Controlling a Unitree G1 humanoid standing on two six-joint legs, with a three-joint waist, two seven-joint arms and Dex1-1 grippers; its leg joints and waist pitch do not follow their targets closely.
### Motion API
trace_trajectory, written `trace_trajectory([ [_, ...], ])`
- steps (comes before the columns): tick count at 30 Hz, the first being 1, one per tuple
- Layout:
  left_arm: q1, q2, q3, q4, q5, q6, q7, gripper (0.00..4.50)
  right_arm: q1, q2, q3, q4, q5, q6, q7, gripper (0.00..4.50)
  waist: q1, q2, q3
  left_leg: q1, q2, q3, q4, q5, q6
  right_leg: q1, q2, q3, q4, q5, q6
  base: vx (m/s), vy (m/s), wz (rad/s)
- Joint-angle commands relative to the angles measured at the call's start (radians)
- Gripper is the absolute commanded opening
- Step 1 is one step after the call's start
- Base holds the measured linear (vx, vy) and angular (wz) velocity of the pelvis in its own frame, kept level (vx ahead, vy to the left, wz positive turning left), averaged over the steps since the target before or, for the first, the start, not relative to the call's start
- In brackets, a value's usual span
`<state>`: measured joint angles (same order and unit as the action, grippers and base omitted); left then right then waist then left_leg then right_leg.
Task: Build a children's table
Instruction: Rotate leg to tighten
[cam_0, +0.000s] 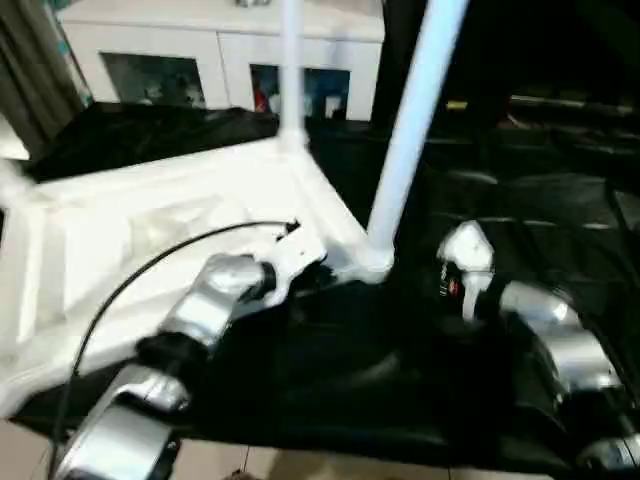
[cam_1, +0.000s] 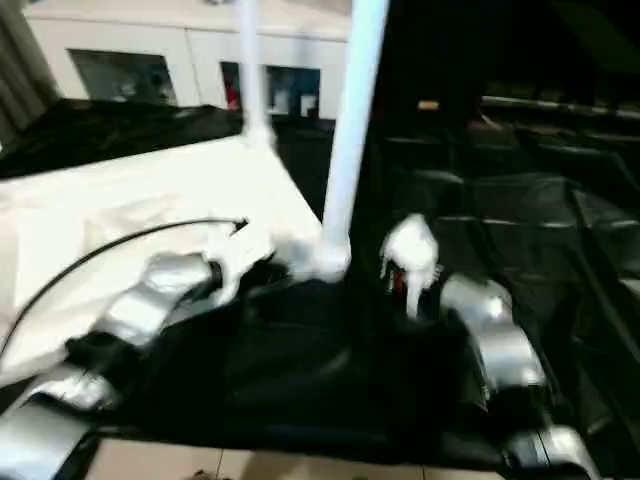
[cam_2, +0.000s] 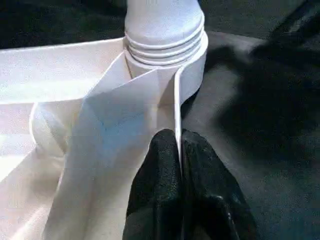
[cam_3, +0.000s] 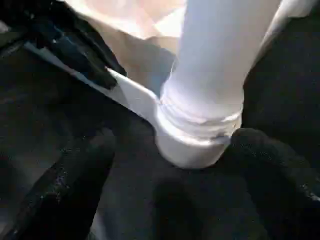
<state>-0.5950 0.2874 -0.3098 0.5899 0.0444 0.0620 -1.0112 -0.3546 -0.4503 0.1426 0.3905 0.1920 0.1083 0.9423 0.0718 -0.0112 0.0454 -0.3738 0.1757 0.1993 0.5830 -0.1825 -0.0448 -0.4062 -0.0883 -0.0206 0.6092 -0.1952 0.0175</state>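
The white tabletop (cam_0: 130, 230) lies underside up on a black-covered surface. Two white legs stand in its corner sockets, one at the far corner (cam_0: 291, 70) and one at the near right corner (cam_0: 410, 120). My left gripper (cam_2: 179, 145) is shut on the tabletop's thin rim (cam_2: 176, 100), just short of the near corner socket (cam_2: 192, 55). My right gripper (cam_3: 175, 165) is open, with one black finger (cam_3: 75, 175) on each side of that socket's base (cam_3: 192, 145), close to it. The right wrist (cam_0: 465, 255) sits just right of the near leg.
A white glass-door cabinet (cam_0: 220, 60) stands at the back. Black cloth (cam_0: 520, 200) covers the surface to the right. A black cable (cam_0: 150, 265) arcs over my left forearm. A curtain (cam_0: 30, 70) hangs at the far left. Pale floor (cam_0: 330, 465) shows at the front edge.
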Motion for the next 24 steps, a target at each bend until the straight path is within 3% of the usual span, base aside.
trace_trajectory([
  [1,0.041,-0.003,-0.051,-0.054,-0.057,0.019,-0.13,0.0,-0.001,-0.018,0.015,-0.058,0.008,0.014,0.047,4.1,0.004,-0.018,-0.05,0.015,0.056,-0.02,-0.07,-0.251,0.078,0.036,-0.05,0.028,-0.08,-0.221,-0.248,0.0,0.0,0.0],
  [4,0.052,0.006,-0.055,-0.084,-0.068,0.035,-0.17,0.0,0.0,-0.022,0.03,-0.064,-0.012,0.01,0.05,4.1,0.017,-0.016,-0.047,0.02,0.058,-0.019,-0.074,-0.275,0.054,0.031,-0.052,0.031,-0.082,-0.249,-0.234,0.0,0.0,0.0],
  [11,0.067,0.019,-0.054,-0.121,-0.074,0.058,-0.196,0.0,0.001,-0.029,0.051,-0.065,-0.021,0.014,0.083,4.1,0.018,-0.018,-0.051,0.013,0.054,-0.022,-0.074,-0.26,0.043,0.037,-0.054,0.03,-0.079,-0.235,-0.214,0.0,0.0,0.0],
  [16,0.073,0.025,-0.05,-0.138,-0.07,0.073,-0.204,0.0,0.003,-0.029,0.055,-0.069,-0.017,0.022,0.097,3.66,0.018,-0.019,-0.053,0.012,0.053,-0.019,-0.068,-0.21,0.067,0.04,-0.053,0.029,-0.073,-0.174,-0.232,0.0,0.0,0.0],
  [24,0.075,0.029,-0.052,-0.149,-0.072,0.086,-0.201,0.0,-0.001,-0.027,0.056,-0.065,-0.013,0.028,0.108,2.89,0.017,-0.02,-0.053,0.012,0.052,-0.02,-0.069,-0.224,0.061,0.041,-0.053,0.029,-0.075,-0.198,-0.229,0.0,0.0,0.0],
])
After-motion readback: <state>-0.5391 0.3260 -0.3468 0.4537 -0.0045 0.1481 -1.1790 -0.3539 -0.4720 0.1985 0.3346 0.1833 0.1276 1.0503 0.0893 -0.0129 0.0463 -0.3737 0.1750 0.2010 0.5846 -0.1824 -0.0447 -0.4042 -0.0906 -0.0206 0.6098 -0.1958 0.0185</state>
